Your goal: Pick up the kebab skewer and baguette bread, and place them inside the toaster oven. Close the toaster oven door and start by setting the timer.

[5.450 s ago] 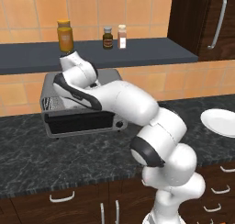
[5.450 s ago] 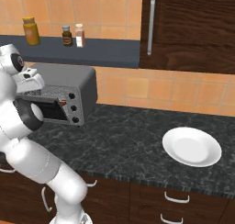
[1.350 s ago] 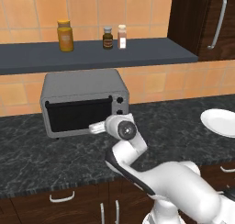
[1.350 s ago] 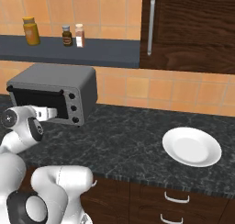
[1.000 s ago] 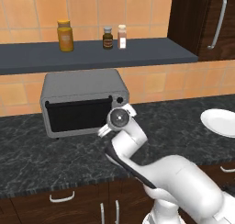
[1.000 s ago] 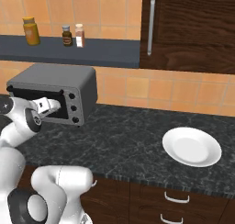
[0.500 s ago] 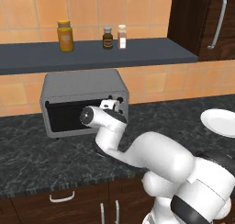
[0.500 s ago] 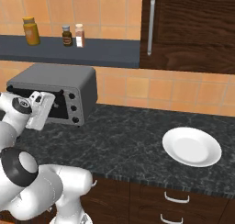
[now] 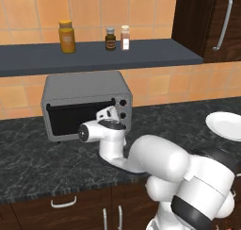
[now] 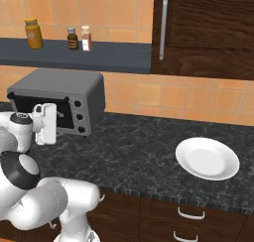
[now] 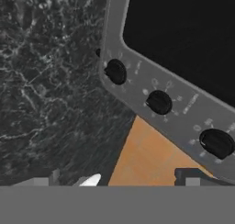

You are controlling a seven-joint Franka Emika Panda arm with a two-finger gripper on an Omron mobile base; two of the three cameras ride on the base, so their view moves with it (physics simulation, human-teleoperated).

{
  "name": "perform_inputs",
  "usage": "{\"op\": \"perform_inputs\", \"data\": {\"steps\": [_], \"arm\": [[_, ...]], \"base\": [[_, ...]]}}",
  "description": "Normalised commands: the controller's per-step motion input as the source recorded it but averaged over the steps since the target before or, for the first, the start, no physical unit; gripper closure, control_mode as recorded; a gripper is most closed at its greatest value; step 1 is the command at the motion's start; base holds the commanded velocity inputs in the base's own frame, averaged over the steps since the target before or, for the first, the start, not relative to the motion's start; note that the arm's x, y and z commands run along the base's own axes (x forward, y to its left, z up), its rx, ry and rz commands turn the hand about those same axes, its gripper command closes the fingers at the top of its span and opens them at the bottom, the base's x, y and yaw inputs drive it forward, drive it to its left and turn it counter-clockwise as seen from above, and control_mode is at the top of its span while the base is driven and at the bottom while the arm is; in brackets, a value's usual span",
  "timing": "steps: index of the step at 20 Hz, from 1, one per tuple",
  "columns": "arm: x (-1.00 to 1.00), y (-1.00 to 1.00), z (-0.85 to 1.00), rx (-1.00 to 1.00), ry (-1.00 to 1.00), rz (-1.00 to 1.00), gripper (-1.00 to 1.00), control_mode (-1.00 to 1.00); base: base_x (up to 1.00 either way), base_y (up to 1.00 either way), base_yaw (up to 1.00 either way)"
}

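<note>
grey toaster oven (image 9: 84, 90) with dark glass door (image 9: 80, 118) shut, open pincer (image 9: 107, 115) before its knobs (image 11: 159, 102).

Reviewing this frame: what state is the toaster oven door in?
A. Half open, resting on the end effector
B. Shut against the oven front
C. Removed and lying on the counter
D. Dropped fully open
B: the toaster oven door stands upright and flush with the front of the toaster oven, its dark glass facing outward in both base views.

No text, brand or number can be read; the small marks around the toaster oven (image 11: 183, 103) knobs (image 11: 159, 102) are illegible.
</note>
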Motion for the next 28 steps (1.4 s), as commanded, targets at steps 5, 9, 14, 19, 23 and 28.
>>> {"op": "perform_inputs", "data": {"steps": [5,9,14,19,23,28], "arm": [[0.0,-0.31,-0.01,-0.11,0.19,0.28,-1.0,-1.0],[0.06,-0.06,0.0,-0.12,0.25,0.19,-1.0,-1.0],[0.0,-0.05,-0.01,-0.34,0.14,0.27,-1.0,-1.0],[0.02,-0.01,-0.04,-0.35,-0.01,0.22,-1.0,-1.0],[0.34,-0.05,-0.11,-0.21,-0.04,0.16,-1.0,-1.0],[0.24,-0.11,-0.1,-0.13,-0.02,0.12,-1.0,-1.0]], "base": [[0.0,0.0,0.0],[0.0,0.0,0.0],[0.0,0.0,0.0],[0.0,0.0,0.0],[0.0,0.0,0.0],[0.0,0.0,0.0]]}}
